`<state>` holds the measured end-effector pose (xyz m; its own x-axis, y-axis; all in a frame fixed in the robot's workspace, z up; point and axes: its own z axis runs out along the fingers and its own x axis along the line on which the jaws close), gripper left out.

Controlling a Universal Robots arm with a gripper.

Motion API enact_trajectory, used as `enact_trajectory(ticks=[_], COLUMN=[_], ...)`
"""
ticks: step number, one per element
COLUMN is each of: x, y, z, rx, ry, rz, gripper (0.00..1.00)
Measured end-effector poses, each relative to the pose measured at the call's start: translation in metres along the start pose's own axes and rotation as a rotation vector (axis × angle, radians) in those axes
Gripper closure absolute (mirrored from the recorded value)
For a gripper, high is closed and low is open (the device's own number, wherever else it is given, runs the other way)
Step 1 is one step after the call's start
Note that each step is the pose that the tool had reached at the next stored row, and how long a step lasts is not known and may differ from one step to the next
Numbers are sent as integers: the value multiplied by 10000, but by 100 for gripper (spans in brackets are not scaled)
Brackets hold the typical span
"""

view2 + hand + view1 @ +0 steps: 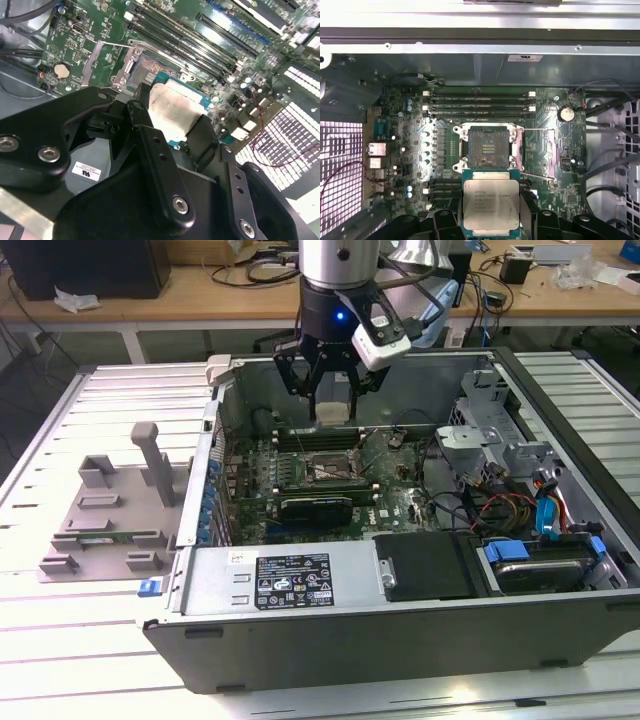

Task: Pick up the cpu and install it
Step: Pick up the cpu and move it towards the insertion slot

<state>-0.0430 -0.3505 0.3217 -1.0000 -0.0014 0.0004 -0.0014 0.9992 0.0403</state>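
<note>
The cpu (491, 202) hangs in the air inside the computer case (300, 640), above the motherboard (400, 145) and close to the open socket (487, 147). Whether it is squarely over the socket cannot be told. The tool (490, 220) pinches it by two opposite edges, its black fingers closed against the sides.

The main risk appears to be misalignment. If the chip comes down turned or shifted from the socket's outline, its corners would land on the frame or on the fine contacts and bend them. The grip covers only thin edges, so a slip or tilt could drop one side first. The retaining lever (537, 131) stands open beside the socket, and the memory slots (477, 102) run just beyond it. A wide tool finger might catch either on the way down.

The chip is a small, thin square with a silvery metal lid carrying faint print and a narrow green border around it. In the second wrist view the lid looks pale and smudged. It seems to be held roughly flat to the board.

The case lies open on its side on the slatted table (60, 670).
</note>
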Motion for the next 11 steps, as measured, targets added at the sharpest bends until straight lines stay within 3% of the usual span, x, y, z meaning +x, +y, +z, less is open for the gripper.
enact_trajectory(ticks=[2, 5, 9, 11], x=[-1, -7, -45, -54], y=[17, 111, 131, 135], z=[41, 117, 198, 277], rx=[5, 4, 41, 65], ry=[4, 2, 7, 11], rz=[-2, -9, -131, -302], gripper=[46, 46, 46, 46])
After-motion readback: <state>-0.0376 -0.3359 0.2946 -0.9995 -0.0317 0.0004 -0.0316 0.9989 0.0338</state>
